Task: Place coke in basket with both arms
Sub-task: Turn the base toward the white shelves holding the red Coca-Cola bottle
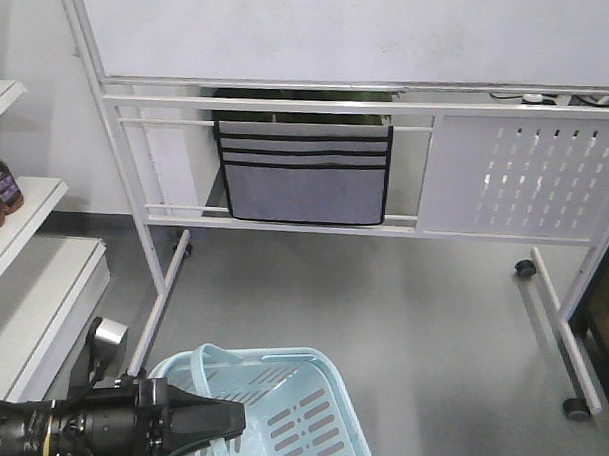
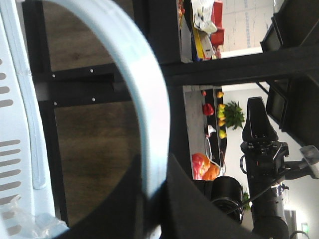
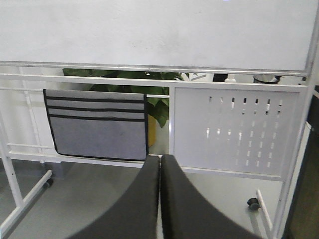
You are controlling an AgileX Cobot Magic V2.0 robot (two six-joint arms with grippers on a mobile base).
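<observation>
Left wrist view: basket handle (image 2: 149, 99) is clamped at six o'clock by left gripper (image 2: 153, 181); right gripper (image 3: 160, 164) closed, empty; coke unseen, unplaced.

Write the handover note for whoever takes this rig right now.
Left gripper: shut on the basket handle.
Right gripper: shut, nothing between its fingers, pointing toward the whiteboard.
Basket: at the bottom edge of the front view, under the left arm.
Coke: not visible in any view.
Done: the handle is gripped.
Left: find the can, pick it up and place it in the basket.
</observation>
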